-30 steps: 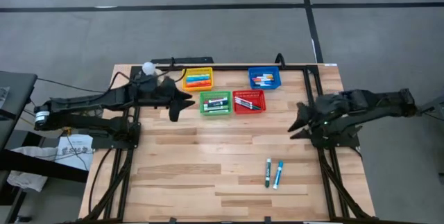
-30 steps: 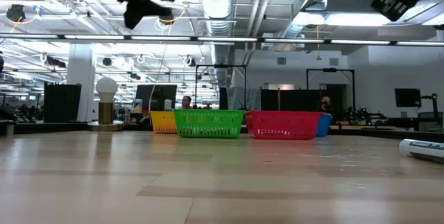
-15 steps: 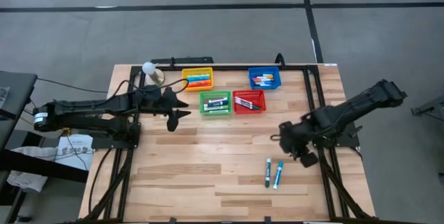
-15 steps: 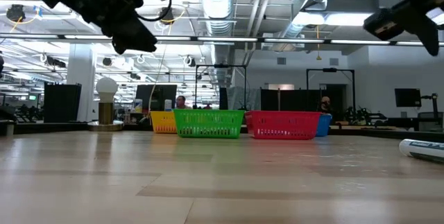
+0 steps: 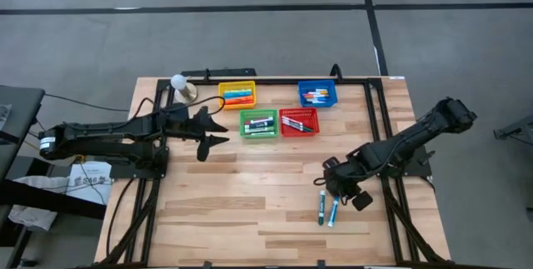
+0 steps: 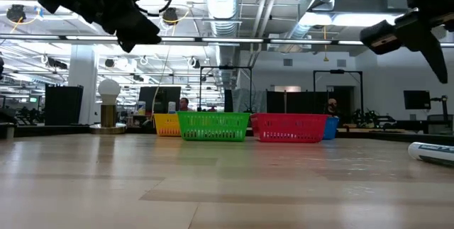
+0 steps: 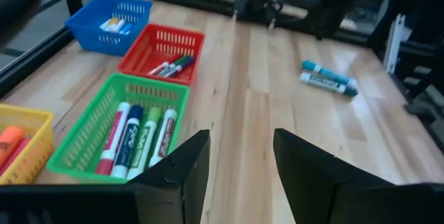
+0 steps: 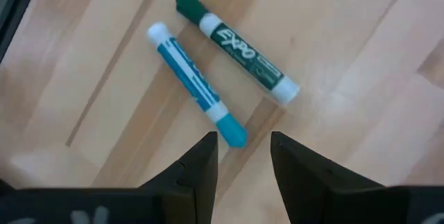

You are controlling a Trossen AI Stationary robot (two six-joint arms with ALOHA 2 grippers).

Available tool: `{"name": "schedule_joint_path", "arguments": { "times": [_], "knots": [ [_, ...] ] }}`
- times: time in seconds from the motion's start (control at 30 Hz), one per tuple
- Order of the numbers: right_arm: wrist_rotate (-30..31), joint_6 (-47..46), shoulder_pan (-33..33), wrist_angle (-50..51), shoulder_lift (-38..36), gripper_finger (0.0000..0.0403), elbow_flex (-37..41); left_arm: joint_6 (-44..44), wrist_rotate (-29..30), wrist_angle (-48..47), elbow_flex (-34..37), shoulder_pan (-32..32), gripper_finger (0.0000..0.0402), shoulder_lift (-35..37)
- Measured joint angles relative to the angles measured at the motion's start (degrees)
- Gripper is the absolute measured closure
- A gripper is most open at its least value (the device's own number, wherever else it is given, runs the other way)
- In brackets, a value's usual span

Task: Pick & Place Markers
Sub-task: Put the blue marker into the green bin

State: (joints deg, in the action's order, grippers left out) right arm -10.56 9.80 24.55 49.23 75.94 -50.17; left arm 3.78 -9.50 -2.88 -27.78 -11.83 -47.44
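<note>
While both arms hang above the wooden table point(image 5: 225, 211), the scene reads like this from left to right:

Left arm: reaches in from the left side, its gripper point(image 5: 218, 131) hovering off the wood just left of the green basket.
Left gripper fingers: spread apart with nothing between them; the left wrist view shows bare table in the gap point(image 7: 239, 175).
Light bulb: a white bulb on a stand point(image 5: 178, 82) at the far left corner.
Yellow basket: point(image 5: 237, 95) far row, left of centre, holding orange, red and blue-capped markers.
Green basket: point(image 5: 259, 124) nearer than the yellow one, just left of the red basket, with four markers lying side by side point(image 7: 142, 139).
Red basket: point(image 5: 299, 122) touching or nearly touching the green basket's right side, with a few markers lying aslant in it.
Blue basket: point(image 5: 317, 94) far row, right of centre, with a few markers inside.
Green marker: point(image 5: 321, 207) lies loose on the near right part of the table.
Blue marker: point(image 5: 335, 210) lies just right of the green one, close beside it, not touching.
Right arm: comes in from the right edge, its gripper point(image 5: 331, 187) directly above the far ends of the two loose markers.
Right gripper fingers: parted, gripping nothing; the right wrist view shows the blue marker's cap end point(image 8: 233, 132) near the gap.
</note>
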Motion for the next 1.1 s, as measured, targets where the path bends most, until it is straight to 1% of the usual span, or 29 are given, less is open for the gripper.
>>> {"name": "schedule_joint_path", "arguments": {
  "times": [0.23,0.4,0.5,0.57,0.77,1.1],
  "knots": [
    [-0.1,1.4,3.1,-0.5,3.0,0.0280,0.0,3.1,0.0,1.7,2.9,2.0,0.0243,8.9],
    [0.0,2.7,6.2,-2.5,7.1,0.0280,0.0,5.6,0.0,1.9,5.8,5.3,0.0243,14.9],
    [0.0,2.7,7.5,-4.5,9.8,0.0280,0.0,5.6,-0.1,2.2,6.9,7.5,0.0243,16.9],
    [0.3,2.7,8.2,-5.1,11.4,0.0280,0.0,5.6,-0.1,2.1,7.7,8.5,0.0243,17.8],
    [4.7,2.3,9.6,-5.9,16.0,0.0282,0.0,6.1,0.0,2.9,9.8,10.0,0.0243,18.9],
    [4.8,2.2,9.9,-9.5,20.6,0.0288,-0.1,6.0,0.0,3.7,9.9,10.0,0.0243,18.9]
  ]
}}
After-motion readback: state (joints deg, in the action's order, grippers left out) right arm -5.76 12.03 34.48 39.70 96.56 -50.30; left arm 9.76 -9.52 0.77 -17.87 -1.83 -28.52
